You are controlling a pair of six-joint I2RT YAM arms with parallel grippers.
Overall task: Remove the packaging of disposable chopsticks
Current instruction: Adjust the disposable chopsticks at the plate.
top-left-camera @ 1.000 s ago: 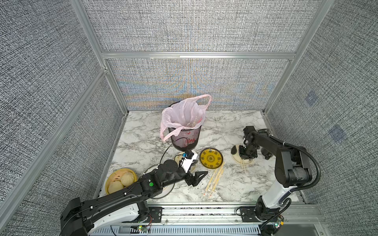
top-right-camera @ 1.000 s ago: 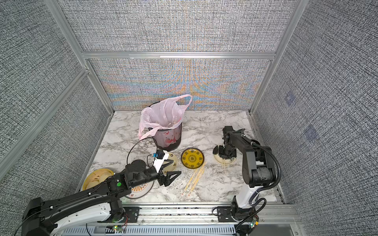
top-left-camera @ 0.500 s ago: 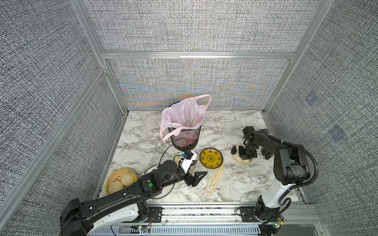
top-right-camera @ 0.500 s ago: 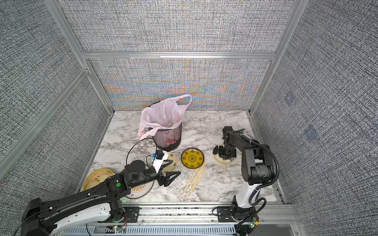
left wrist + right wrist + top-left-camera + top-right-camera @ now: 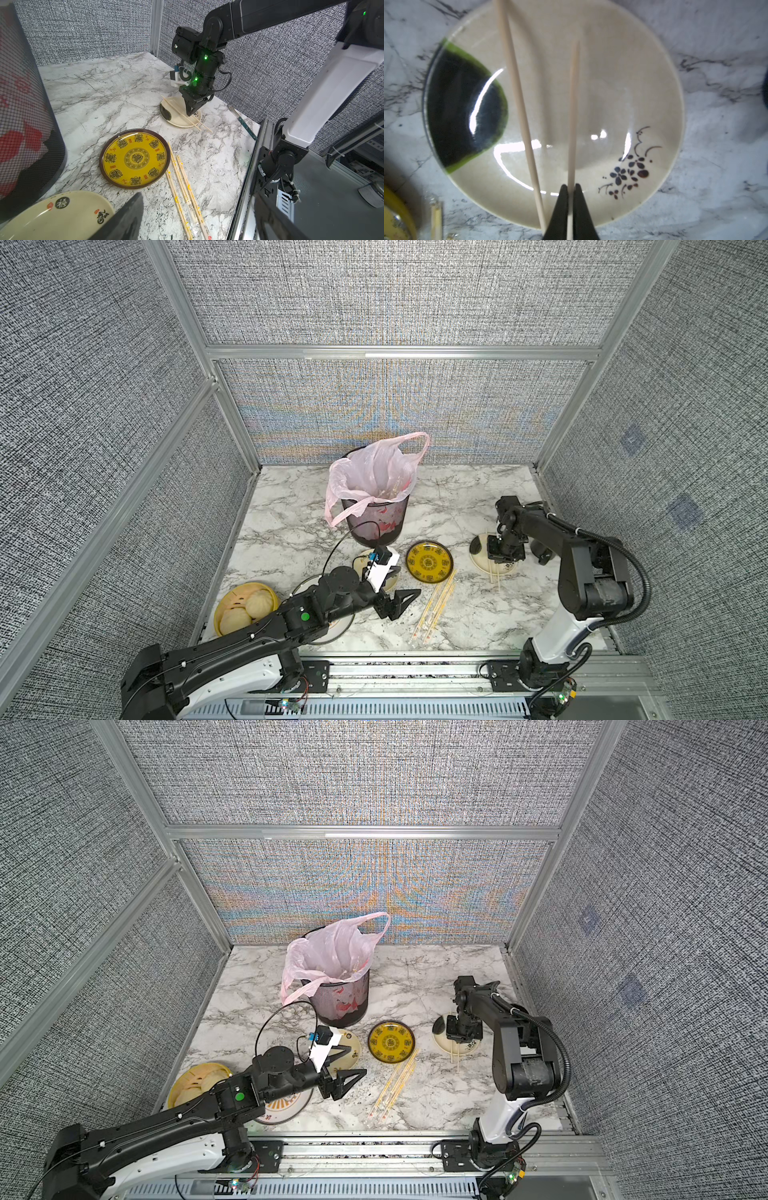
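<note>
Several wrapped disposable chopsticks (image 5: 434,608) (image 5: 395,1085) (image 5: 185,193) lie side by side on the marble near the front edge. Their packaging (image 5: 192,220) is clear sleeves with small print. Just left of them my left gripper (image 5: 405,583) (image 5: 360,1061) (image 5: 199,197) hovers open and empty. Two bare chopsticks rest on a cream plate (image 5: 478,556) (image 5: 473,1046) (image 5: 612,83) at the right. My right gripper (image 5: 500,559) (image 5: 455,1038) (image 5: 190,113) (image 5: 571,187) points down over that plate, shut on one chopstick (image 5: 574,104). The other chopstick (image 5: 517,83) lies loose beside it.
A mesh bin lined with a pink bag (image 5: 376,506) stands at the middle back. A yellow patterned plate (image 5: 429,562) sits between bin and wrapped chopsticks. A cream plate with characters (image 5: 58,214) lies under my left wrist. A steamer of buns (image 5: 245,608) is front left.
My right gripper's jaws have drawn together onto the chopstick over the cream plate. Neither arm has shifted noticeably.
</note>
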